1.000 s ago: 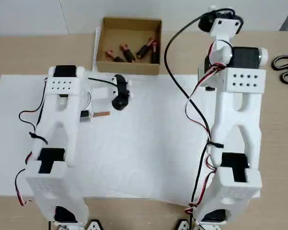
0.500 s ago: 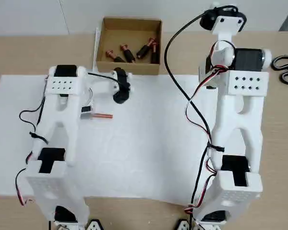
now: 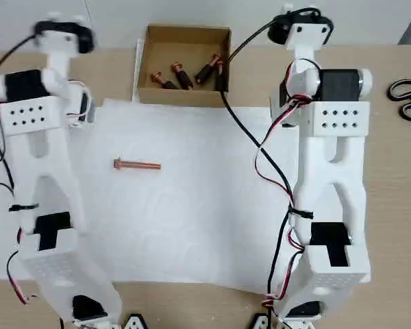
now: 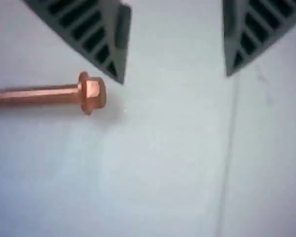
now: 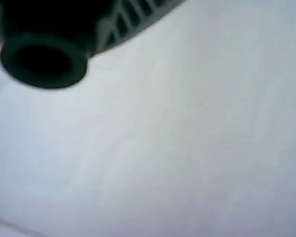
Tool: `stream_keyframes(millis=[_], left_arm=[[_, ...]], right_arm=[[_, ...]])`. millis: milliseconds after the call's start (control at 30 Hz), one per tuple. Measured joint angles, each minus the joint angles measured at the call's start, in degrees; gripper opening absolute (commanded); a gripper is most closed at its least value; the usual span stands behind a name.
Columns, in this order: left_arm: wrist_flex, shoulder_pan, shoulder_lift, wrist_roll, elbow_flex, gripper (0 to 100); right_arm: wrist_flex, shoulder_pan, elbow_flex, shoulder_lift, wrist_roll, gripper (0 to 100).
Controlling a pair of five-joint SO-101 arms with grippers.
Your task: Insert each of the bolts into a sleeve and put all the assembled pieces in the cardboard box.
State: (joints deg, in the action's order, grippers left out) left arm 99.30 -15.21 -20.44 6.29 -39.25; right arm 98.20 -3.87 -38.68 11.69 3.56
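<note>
A copper bolt [image 3: 137,164] lies loose on the white sheet [image 3: 192,226], left of the middle, its hex head pointing left. In the left wrist view the bolt's head [image 4: 91,94] lies just below one finger of my left gripper [image 4: 175,76], which is open and holds nothing. In the high view the left arm [image 3: 31,110] stands at the sheet's far left. My right gripper [image 5: 89,29] is shut on a black sleeve [image 5: 42,61], whose open end shows. The right arm [image 3: 329,116] stands over the sheet's right edge. The cardboard box [image 3: 185,97] at the back holds several assembled pieces [image 3: 181,75].
Black scissors [image 3: 407,96] lie on the wooden table at the far right. A black cable [image 3: 250,130] runs from the right arm's camera across the sheet's right part. The white sheet's middle and front are bare.
The left gripper has let go of the bolt, which now lies on the sheet. The left arm has swung away to the far left and back. The right arm has barely shifted.
</note>
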Motion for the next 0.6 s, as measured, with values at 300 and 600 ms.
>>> stream_keyframes(millis=[300, 600], left_arm=[[0.00, 6.24, 14.15, -24.00, 21.19, 12], [-11.69, 11.78, 15.38, -42.46, 41.05, 13]], right_arm=[[0.00, -0.09, 0.00, 0.00, 0.00, 0.3], [0.00, -1.58, 2.90, 0.00, 0.00, 0.3]])
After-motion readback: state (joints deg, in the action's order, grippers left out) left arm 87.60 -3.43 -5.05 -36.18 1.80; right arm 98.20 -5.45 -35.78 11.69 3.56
